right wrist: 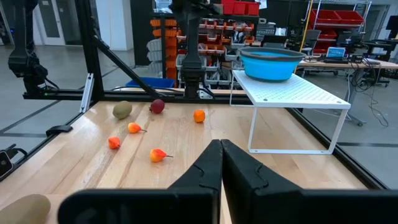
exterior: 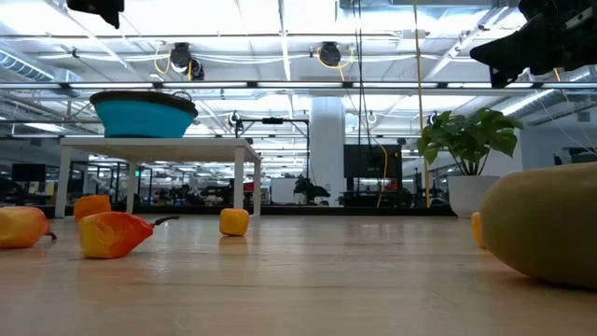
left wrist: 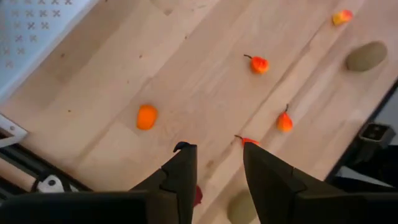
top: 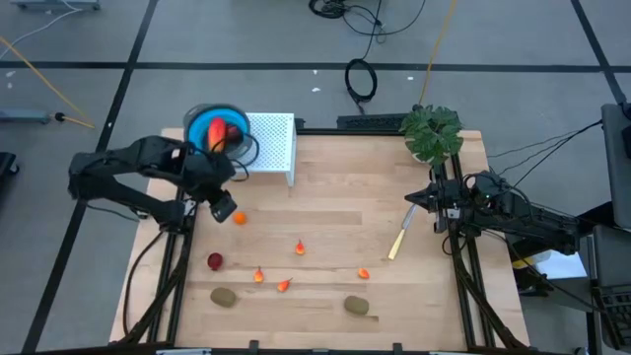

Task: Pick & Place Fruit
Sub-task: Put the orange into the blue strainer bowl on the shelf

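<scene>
One white rack (top: 271,144) holds the blue bowl (top: 204,122) across the table from the plant (top: 432,131).

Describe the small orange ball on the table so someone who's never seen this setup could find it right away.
Start at the white rack holding the blue bowl at the table's far left corner. Just in front of it, near the left hand, lies the orange ball. It is plain, round and stemless, unlike the dark red ball and the pointed orange-red bits nearer the front edge.

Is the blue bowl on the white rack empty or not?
Not empty. The high view shows a red-orange fruit lying inside the blue bowl, which sits on the white rack.
</scene>
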Robot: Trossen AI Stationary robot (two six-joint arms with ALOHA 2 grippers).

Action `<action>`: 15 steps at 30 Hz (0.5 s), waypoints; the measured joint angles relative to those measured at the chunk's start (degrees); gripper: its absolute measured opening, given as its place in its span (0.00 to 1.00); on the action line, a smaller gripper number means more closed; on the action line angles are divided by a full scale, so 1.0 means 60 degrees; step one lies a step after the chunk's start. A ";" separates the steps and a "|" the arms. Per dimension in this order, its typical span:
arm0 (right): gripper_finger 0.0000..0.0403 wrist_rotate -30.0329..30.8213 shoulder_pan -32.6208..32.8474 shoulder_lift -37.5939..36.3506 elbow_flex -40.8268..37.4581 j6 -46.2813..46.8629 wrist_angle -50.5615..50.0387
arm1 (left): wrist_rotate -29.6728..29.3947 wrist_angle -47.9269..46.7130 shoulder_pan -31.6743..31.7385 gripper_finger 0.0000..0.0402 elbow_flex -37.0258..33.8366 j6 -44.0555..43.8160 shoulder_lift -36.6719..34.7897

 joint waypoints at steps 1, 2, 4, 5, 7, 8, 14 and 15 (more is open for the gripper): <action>0.00 -0.0002 0.0000 0.0003 0.0000 0.0000 0.0000 | -0.0130 0.0010 -0.0154 0.31 0.0000 -0.0036 0.0019; 0.00 0.0000 0.0002 0.0004 0.0000 0.0002 0.0000 | -0.0248 0.0029 -0.0299 0.31 0.0000 -0.0079 0.0021; 0.00 0.0000 0.0000 0.0001 0.0000 0.0003 0.0000 | -0.0471 0.0019 -0.0519 0.30 0.0000 -0.0148 0.0038; 0.00 0.0000 0.0000 0.0003 0.0000 0.0004 0.0000 | -0.0568 -0.0019 -0.0602 0.29 0.0000 -0.0151 0.0110; 0.00 -0.0004 0.0003 0.0001 0.0000 0.0004 0.0000 | -0.0725 -0.0009 -0.0760 0.29 0.0000 -0.0189 0.0212; 0.00 -0.0003 0.0000 0.0004 0.0000 0.0004 0.0000 | -0.0799 0.0017 -0.0836 0.29 -0.0004 -0.0271 0.0275; 0.00 -0.0004 0.0000 0.0002 0.0000 0.0007 0.0000 | -0.1702 -0.0002 -0.1276 0.32 0.0000 -0.0431 0.0829; 0.00 -0.0004 0.0000 0.0004 0.0000 0.0007 0.0000 | -0.1833 -0.0006 -0.1309 0.34 0.0000 -0.0435 0.0978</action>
